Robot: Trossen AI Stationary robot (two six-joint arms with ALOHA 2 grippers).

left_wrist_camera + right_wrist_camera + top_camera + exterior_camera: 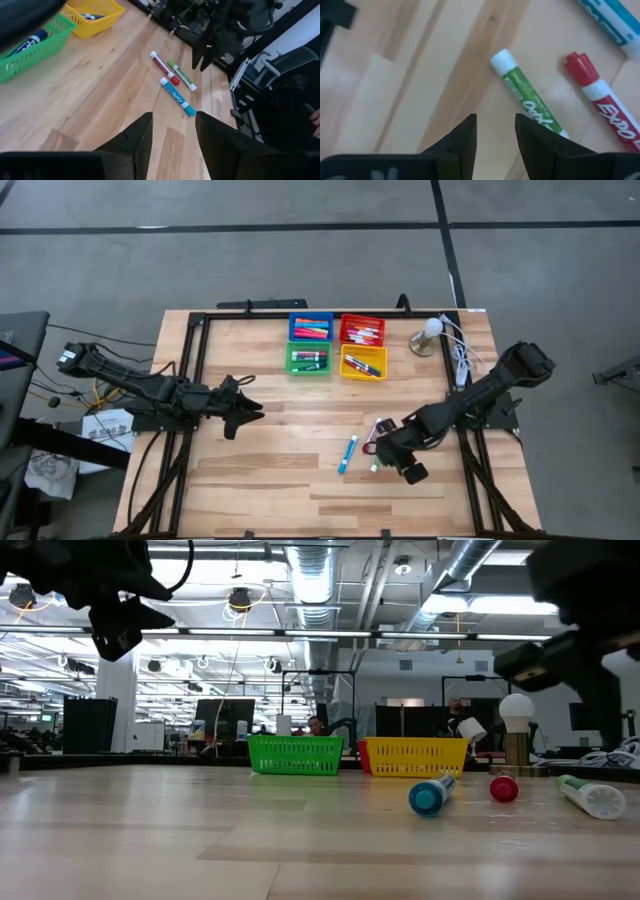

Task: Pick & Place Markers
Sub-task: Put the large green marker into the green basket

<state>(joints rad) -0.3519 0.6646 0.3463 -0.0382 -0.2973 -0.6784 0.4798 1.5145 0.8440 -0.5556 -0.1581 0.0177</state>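
Three markers lie flat on the wooden table right of its middle: a blue one [347, 453], a red one [379, 429] and a green one [527, 100]. My right gripper [495, 132] hovers open just above them, fingers slanting down, its tips beside the green marker's white end [503, 58] and touching nothing. The red marker [600, 100] lies next to the green one. My left gripper [172, 130] is open and empty above the table's left half [240, 412], pointing toward the markers [177, 96].
Four small bins with markers stand at the far middle: blue [311, 328], red [362, 330], green [309, 359], yellow [363, 362]. A small lamp with white cables [428, 335] stands at the far right. The blue marker lies between the two grippers.
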